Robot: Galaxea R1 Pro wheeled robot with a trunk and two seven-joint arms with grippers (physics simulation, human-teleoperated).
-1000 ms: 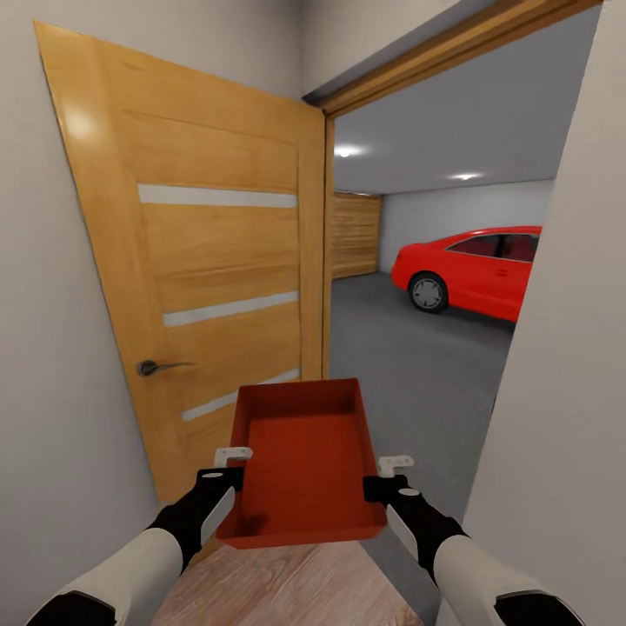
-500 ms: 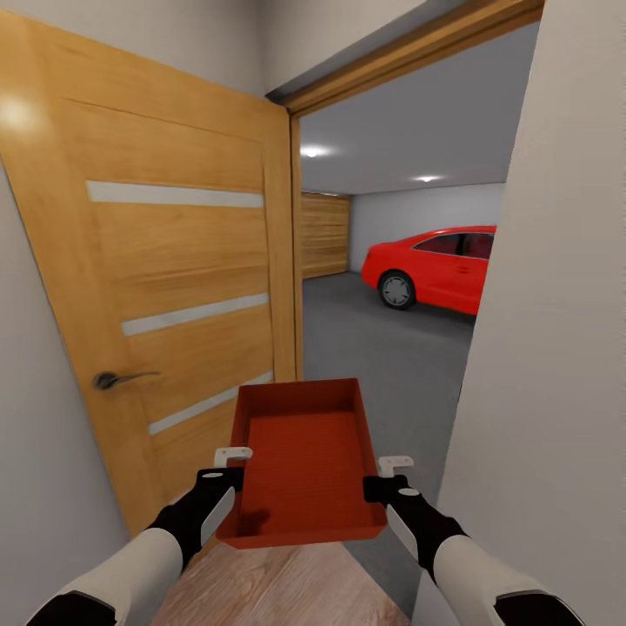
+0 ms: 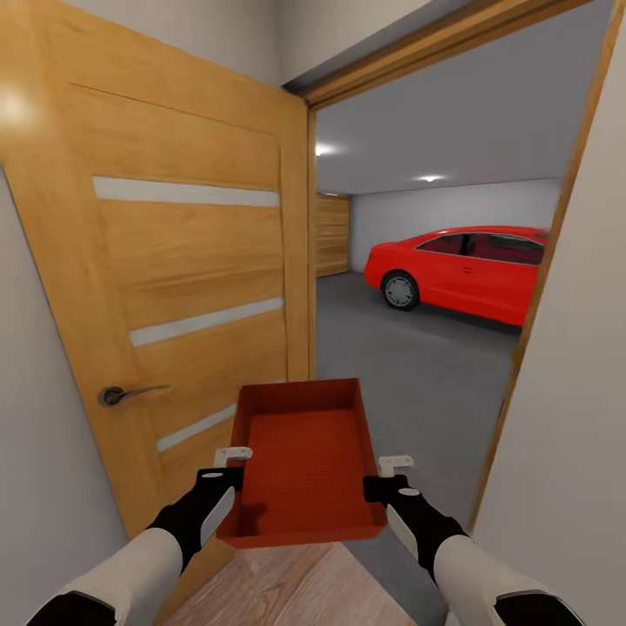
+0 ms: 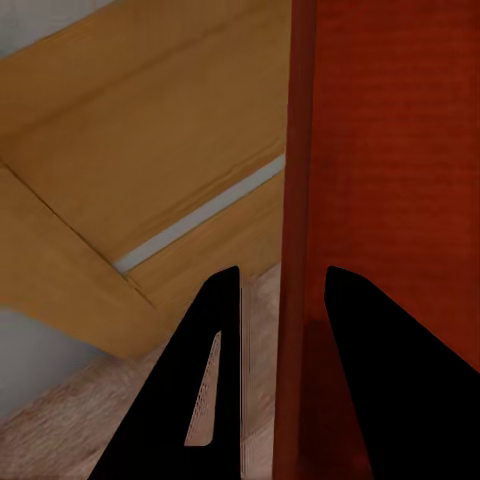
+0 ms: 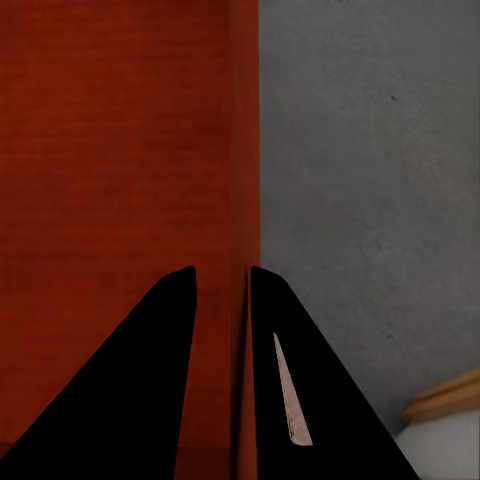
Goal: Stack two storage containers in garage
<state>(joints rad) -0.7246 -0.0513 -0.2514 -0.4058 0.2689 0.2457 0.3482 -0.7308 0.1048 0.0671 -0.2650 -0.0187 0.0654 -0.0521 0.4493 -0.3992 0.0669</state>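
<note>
Head view: one red-orange container [image 3: 302, 465] sits low in the centre of the frame, carried level between the two arms. The left gripper [image 3: 228, 476] pinches its left side wall and the right gripper [image 3: 380, 482] its right side wall, both near the end closest to the robot. An open wooden door [image 3: 178, 278] takes up the left half of the frame. Through the doorway, the grey garage floor [image 3: 409, 365] runs to a red car [image 3: 465, 269] at the right middle. A strip of light wood flooring [image 3: 287, 587] shows at the bottom edge, so the container appears to be at the threshold, not yet inside the garage.

Left wrist view: the two dark fingers [image 4: 205, 390] straddle the upright container wall [image 4: 300, 250], one on each face, closed on it.

Right wrist view: the fingers [image 5: 285, 380] likewise clamp the other wall [image 5: 245, 150], with grey concrete beside it.

Handling, as a judgement: the bin looks stiff, empty and light. The thin straight walls offer the only hold, and smooth faces may slip under a pinch, so opposed grips on both sides should keep it level. The second container remains to be fetched.

Against the frame half a second earlier: the whole picture has shifted, meaning the camera moved. The door frame's right post now shows and more of the car is visible. The container and both grippers hold the same place in the frame.
</note>
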